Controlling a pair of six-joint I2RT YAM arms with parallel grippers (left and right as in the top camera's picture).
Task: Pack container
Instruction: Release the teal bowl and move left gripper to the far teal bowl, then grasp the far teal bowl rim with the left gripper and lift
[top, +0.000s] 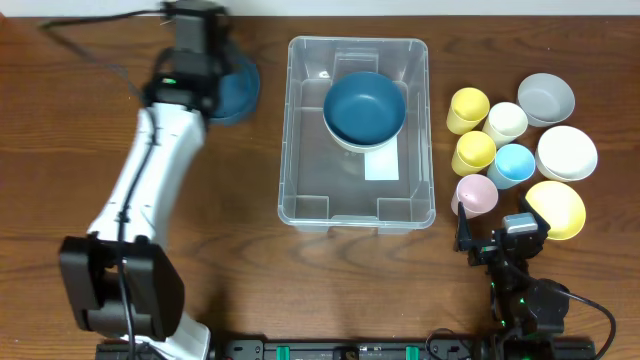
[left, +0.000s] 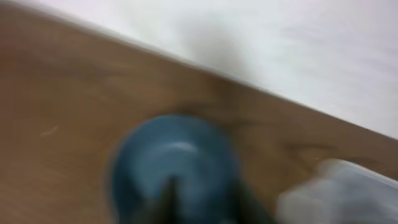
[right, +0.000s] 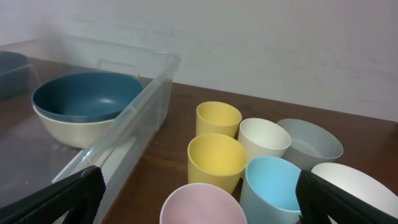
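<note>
The container, a large clear bin, stands mid-table and shows at the left in the right wrist view. Inside it a dark blue bowl sits nested in a cream bowl. Another dark blue bowl rests on the table left of the bin. My left arm reaches over it. The left wrist view is blurred: my left gripper hangs high above that bowl, fingers apart. My right gripper stands wide open over a pink cup, holding nothing.
Right of the bin stand two yellow cups, a cream cup, a light blue cup and the pink cup. Beyond them sit a grey bowl, a white bowl and a yellow bowl.
</note>
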